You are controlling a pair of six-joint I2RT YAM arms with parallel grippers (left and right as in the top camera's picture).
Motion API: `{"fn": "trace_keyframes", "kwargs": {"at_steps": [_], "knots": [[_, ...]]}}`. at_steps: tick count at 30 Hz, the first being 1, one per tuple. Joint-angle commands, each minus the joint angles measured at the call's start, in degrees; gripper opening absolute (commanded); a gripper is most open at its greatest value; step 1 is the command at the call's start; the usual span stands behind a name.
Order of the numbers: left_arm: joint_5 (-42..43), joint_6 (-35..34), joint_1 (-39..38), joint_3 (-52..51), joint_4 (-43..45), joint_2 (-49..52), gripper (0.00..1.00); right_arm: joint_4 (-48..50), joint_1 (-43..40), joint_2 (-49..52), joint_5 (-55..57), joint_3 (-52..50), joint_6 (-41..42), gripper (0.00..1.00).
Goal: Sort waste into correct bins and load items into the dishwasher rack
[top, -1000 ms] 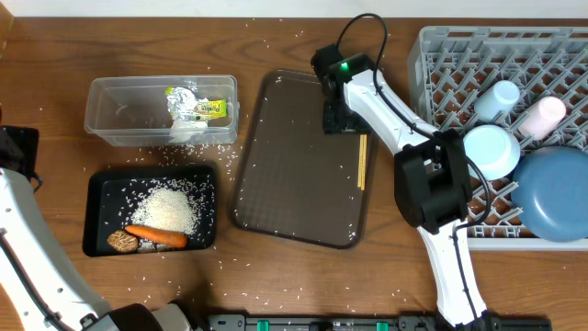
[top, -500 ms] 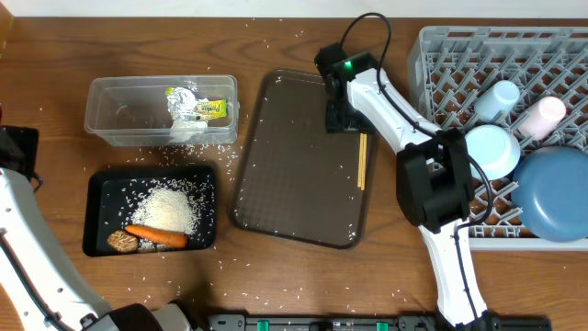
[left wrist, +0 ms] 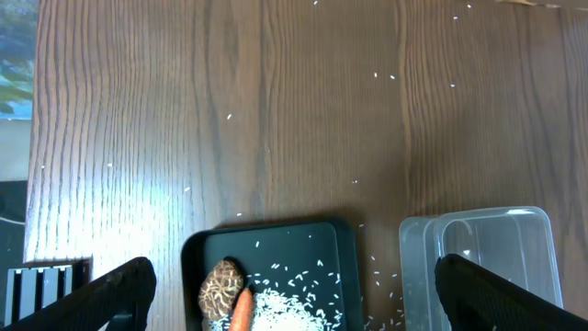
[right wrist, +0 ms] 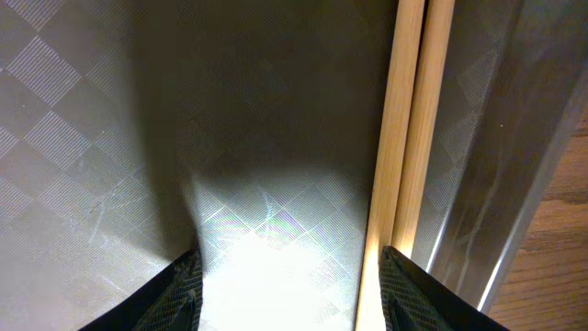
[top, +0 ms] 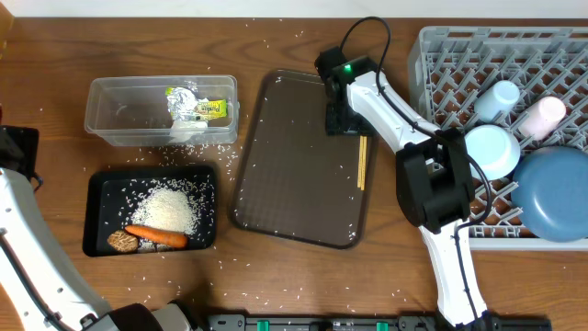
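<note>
Low over tray (top: 294, 175): right claw (right wrist: 289, 280) spread, beside chopsticks (right wrist: 411, 138).

Right arm (top: 381, 101) runs from the bottom right up to the upper centre of the overhead view. Right gripper (top: 343, 118) points down, fingers (right wrist: 179, 294) parted. Left arm (top: 23, 239) hugs the left edge. Left gripper (left wrist: 308, 292) is spread wide.

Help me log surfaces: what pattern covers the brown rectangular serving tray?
Fine checkerboard texture on the brown rectangular serving tray, clearest in right wrist view.
</note>
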Motion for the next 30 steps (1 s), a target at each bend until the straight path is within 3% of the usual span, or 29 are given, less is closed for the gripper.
{"fn": "trace_keyframes", "kwargs": {"at_steps": [1, 17, 22, 26, 28, 30], "knots": [[0.2, 0.1, 0.3, 0.3, -0.2, 0.1, 0.98, -0.1, -0.9, 1.0, -0.4, -1.7, 0.1, 0.56], [0.2, 0.1, 0.3, 0.3, -0.2, 0.1, 0.98, 0.9, -1.8, 1.0, -2.5, -2.2, -2.1, 0.53], [0.2, 0.1, 0.3, 0.3, -0.2, 0.1, 0.98, 4.0, -1.4, 1.0, -3.0, -5.3, -1.8, 0.29], [0.2, 0.1, 0.3, 0.3, -0.2, 0.1, 0.98, 4.8, -1.4, 1.0, -3.3, -6.9, -1.7, 0.17], [0.2, 0.1, 0.3, 0.3, -0.2, 0.1, 0.98, 4.6, -1.5, 0.9, -3.6, -6.8, -1.7, 0.02], [0.1, 0.1, 0.3, 0.3, -0.2, 0.1, 0.98, 4.4, -1.7, 0.8, -3.9, -6.4, -2.9, 0.01]]}}
